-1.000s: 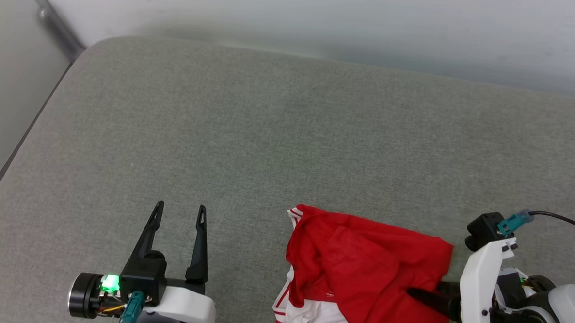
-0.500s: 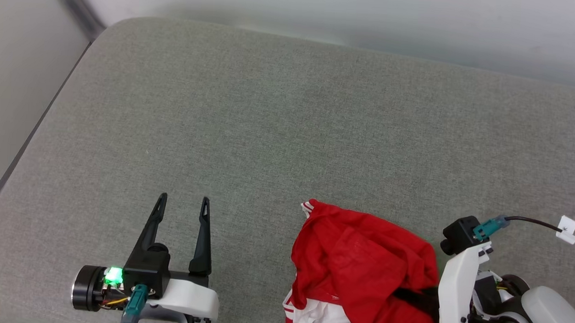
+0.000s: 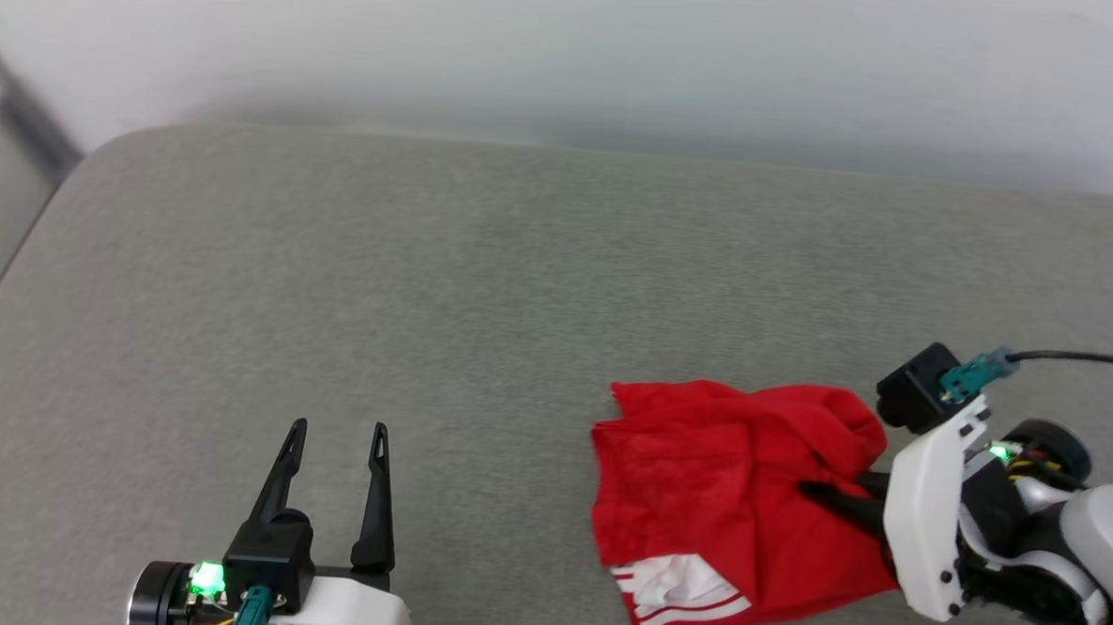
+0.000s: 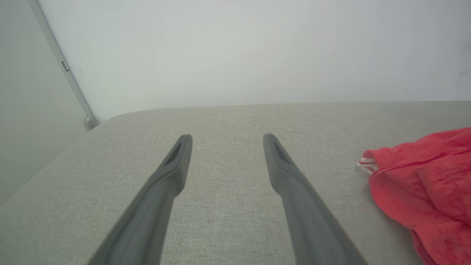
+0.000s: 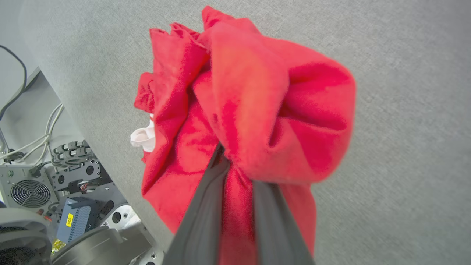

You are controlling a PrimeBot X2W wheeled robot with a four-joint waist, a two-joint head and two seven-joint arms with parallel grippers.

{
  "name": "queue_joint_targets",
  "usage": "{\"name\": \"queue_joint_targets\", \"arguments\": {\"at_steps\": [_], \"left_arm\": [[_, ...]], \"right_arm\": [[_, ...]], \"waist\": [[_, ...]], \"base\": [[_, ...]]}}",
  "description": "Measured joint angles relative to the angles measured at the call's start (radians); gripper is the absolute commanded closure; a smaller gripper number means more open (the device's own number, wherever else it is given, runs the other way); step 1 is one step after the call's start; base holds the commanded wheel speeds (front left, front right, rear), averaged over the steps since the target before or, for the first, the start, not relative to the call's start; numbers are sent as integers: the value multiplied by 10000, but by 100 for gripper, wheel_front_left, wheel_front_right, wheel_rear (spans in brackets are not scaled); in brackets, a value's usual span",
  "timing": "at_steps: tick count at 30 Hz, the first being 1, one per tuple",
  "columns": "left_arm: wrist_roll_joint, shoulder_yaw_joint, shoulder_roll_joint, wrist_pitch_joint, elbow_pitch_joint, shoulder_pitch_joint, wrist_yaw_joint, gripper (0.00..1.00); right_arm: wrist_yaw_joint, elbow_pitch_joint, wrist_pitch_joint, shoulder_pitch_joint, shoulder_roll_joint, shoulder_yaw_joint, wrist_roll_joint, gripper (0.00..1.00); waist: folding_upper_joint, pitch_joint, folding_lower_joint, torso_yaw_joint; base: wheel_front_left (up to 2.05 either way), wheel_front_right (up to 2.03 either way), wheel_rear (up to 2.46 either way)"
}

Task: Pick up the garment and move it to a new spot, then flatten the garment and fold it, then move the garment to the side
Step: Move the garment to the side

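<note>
Gripping garment [image 3: 718, 479], right end effector [image 3: 813, 494]; grey cushion [image 3: 426, 297] beneath.

We see a red garment [image 3: 727, 489] made of soft, matt cloth, all crumpled, with white striped trim. The gray pad [image 3: 483, 281] has a rough woven cover. The left gripper [image 3: 339, 430] has dark, matt fingers [image 4: 287, 176], maybe plastic. The right arm's white shell [image 3: 923, 526] looks smooth and shiny.

- Head view looks forward and down from high over the grey cushion [image 3: 520, 283].
- Left wrist view sits low, facing along the left gripper [image 4: 227, 137] toward the wall [image 4: 235, 48].
- Right wrist view faces down, very close on the garment [image 5: 250, 92].
- All 3 views share the garment and the cushion.
</note>
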Motion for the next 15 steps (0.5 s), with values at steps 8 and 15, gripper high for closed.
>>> {"name": "queue_joint_targets", "arguments": {"at_steps": [8,15], "left_arm": [[-96,-50,-65,0,-167,-30,94,0],[25,-8,-65,0,-311,-636,-58,0]], "right_arm": [[0,-717,249,-701,-1471,-46,-232,100],[2,-56,-311,-1127,-2571,-913,-855,100]], "waist": [[0,-121,-1,-1597],[0,667,-1,-2457]], "base": [[0,0,0],[0,0,0]]}}
